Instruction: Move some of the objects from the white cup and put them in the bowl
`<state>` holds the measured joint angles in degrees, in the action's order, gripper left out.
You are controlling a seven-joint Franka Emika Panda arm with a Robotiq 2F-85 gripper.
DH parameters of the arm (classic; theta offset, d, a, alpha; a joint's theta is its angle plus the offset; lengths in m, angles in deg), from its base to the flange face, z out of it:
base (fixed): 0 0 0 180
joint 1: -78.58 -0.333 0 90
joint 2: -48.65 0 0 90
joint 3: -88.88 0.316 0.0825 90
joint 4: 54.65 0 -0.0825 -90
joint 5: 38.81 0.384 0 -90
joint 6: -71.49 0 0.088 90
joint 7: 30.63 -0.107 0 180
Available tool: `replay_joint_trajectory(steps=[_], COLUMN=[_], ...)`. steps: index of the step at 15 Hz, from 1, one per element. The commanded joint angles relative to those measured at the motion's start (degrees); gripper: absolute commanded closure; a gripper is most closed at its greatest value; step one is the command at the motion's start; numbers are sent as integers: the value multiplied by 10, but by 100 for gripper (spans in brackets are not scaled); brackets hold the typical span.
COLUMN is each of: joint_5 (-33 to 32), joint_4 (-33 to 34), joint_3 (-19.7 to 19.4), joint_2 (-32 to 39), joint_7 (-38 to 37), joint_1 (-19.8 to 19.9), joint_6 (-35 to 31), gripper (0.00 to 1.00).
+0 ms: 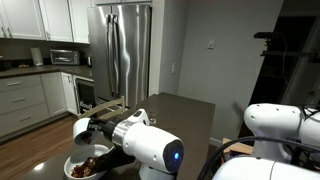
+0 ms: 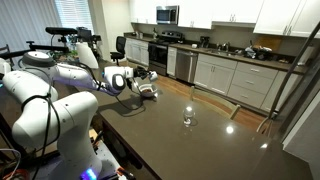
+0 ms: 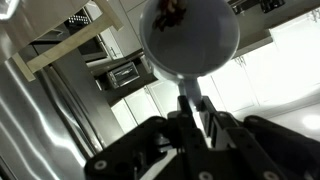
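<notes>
Objects [image 1: 90, 163]: reddish-brown bits, some already in the bowl [image 1: 70, 168] at lower left, and a few more in the white cup in the wrist view. Gripper [image 3: 196, 112] is clamped on the cup handle. Bits look light, loose and likely to roll, so scoop, don't pinch. White cup in the gripper. No readable writing.

The dark table [image 2: 170, 135] carries a small clear glass [image 2: 187, 120] (upright, near its middle) and the bowl [image 1: 72, 170].
</notes>
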<state>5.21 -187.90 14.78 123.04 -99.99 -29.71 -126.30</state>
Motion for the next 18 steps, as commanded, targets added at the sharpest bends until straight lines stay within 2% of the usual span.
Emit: replay_joint_trajectory(steps=[1,10,11,12,13,14,18], joint_5=[12,5,1,32,32,32,25], joint_4=[-2,6,8,15,15,15,10], joint_3=[-18,-18,-2,7,10,12,4], joint_2=[40,46,30,24,24,24,67], joint_7=[-11,-14,-1,32,32,32,5], joint_1=[-12,-9,-2,2,2,3,-8], joint_6=[-4,-1,-1,-2,-2,-2,11], gripper=[94,94,94,85,85,94,94])
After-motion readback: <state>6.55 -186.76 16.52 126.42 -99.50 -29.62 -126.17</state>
